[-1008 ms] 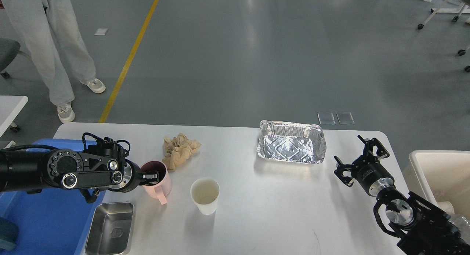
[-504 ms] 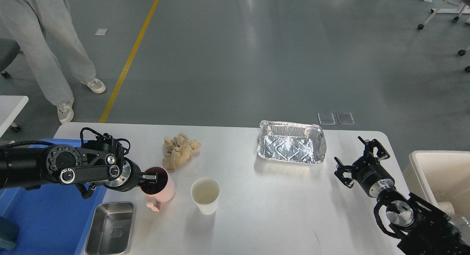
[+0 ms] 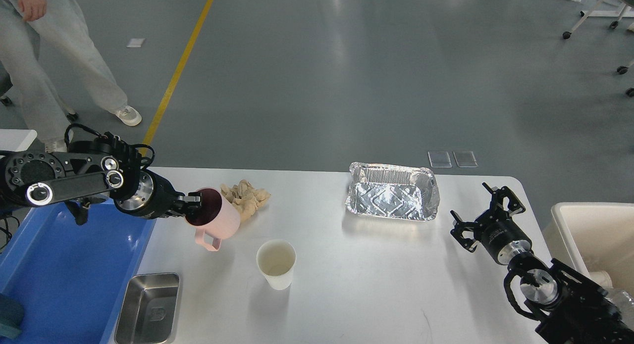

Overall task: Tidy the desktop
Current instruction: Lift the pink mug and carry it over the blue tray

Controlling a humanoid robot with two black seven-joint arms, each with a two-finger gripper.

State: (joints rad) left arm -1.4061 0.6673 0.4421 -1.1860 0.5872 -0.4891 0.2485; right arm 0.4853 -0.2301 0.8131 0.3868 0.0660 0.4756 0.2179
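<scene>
The desktop (image 3: 356, 274) is a wide white tabletop with rounded corners. My left gripper (image 3: 194, 204) is shut on the rim of a pink mug (image 3: 214, 218) and holds it tilted above the desktop, mouth toward the arm, handle hanging down. A crumpled brown paper (image 3: 247, 196) lies just behind the mug. A white paper cup (image 3: 276, 263) stands upright in front. A foil tray (image 3: 393, 191) sits at the back. My right gripper (image 3: 485, 210) is open and empty above the desktop's right edge.
A blue plastic tray (image 3: 69, 265) lies at the left edge under my left arm. A small steel pan (image 3: 147, 308) sits at the front left. A beige bin (image 3: 594, 235) stands to the right. A person (image 3: 54, 72) walks at the back left.
My left gripper has lifted the pink mug off the desktop, raised it and tilted it toward its side. The right arm has not moved. The person has stepped left.
</scene>
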